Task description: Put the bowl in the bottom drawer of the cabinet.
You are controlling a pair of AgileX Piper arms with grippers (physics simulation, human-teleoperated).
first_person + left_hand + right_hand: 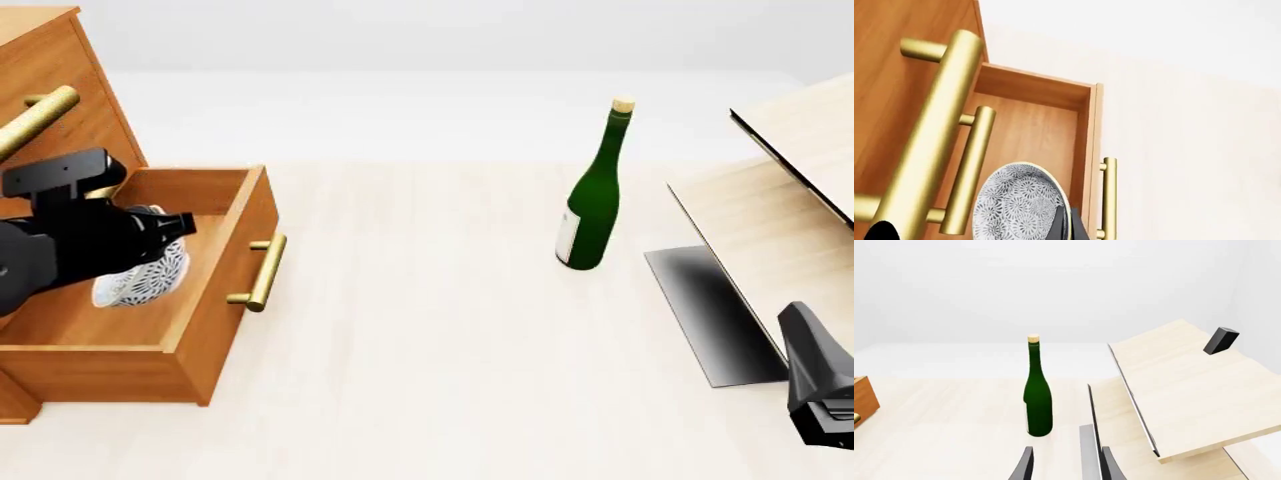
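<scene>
The cabinet (56, 75) stands at the far left, its bottom drawer (251, 215) pulled out toward the table's middle. The bowl (139, 279), white-grey with a lace pattern, hangs tilted inside the drawer's open box, above its floor. My left gripper (150, 245) is shut on the bowl's rim. In the left wrist view the bowl (1019, 204) sits over the drawer floor (1035, 131), a dark finger (1059, 224) pressed on its edge. My right gripper (803, 335) waits open at the near right, with nothing between its fingers (1026, 464).
A tall green bottle (589, 195) stands upright mid-table, right of the drawer's brass handle (262, 271). A pale wooden slanted board structure (790, 190) fills the right side, with a grey base plate (707, 312) under it. Upper brass handles (933, 135) project over the drawer.
</scene>
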